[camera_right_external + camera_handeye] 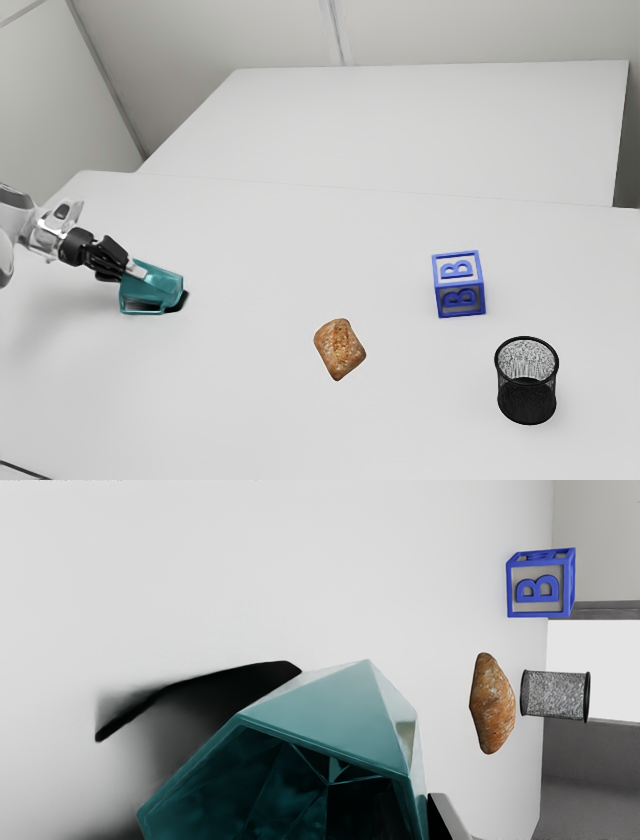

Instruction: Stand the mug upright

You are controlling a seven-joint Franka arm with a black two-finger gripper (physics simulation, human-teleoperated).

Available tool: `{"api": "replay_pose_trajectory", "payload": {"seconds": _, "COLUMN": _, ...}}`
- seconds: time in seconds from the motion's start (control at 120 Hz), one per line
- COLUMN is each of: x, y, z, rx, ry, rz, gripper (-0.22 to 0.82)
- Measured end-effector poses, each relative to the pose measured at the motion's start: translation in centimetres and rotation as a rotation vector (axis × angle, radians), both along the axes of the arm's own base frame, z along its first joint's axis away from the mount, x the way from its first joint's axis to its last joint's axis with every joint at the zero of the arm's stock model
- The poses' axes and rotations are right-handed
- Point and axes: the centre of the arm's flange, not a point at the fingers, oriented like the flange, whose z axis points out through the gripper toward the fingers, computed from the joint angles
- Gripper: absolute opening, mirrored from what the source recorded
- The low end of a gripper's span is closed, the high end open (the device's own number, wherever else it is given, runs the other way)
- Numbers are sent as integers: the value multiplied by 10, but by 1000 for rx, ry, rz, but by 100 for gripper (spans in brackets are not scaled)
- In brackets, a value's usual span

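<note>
The mug is tipped on its side at the gripper (jaws open or closed, I can't tell), mouth toward the hand. Well apart are the bread, the block and the upright pen cup.

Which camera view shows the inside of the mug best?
The wrist view: it looks into the mug, though the picture's edge cuts it off. The exterior view shows it small, from outside, at the gripper.

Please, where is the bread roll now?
The bread roll lies near the exterior view's middle, between the teal mug on that view's left and the mesh holder on its right.
</note>
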Motion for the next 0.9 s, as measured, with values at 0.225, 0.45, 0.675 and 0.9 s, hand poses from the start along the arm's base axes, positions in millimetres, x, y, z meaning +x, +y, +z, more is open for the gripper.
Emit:
{"api": "replay_pose_trajectory", "payload": {"seconds": 0.225, "x": -3, "y": -9, "z": 22, "rx": 8, "ry": -34, "rz": -14, "gripper": -16}}
{"api": "replay_pose_trajectory", "payload": {"seconds": 0.45, "x": 5, "y": -62, "z": 91, "rx": 133, "ry": -35, "rz": -157, "gripper": -17}}
{"api": "replay_pose_trajectory", "payload": {"seconds": 0.675, "x": 31, "y": -136, "z": 140, "rx": 436, "ry": 15, "rz": -370, "gripper": -18}}
{"api": "replay_pose_trajectory", "payload": {"seconds": 0.9, "x": 56, "y": -216, "z": 157, "rx": 729, "ry": -11, "rz": -500, "gripper": -18}}
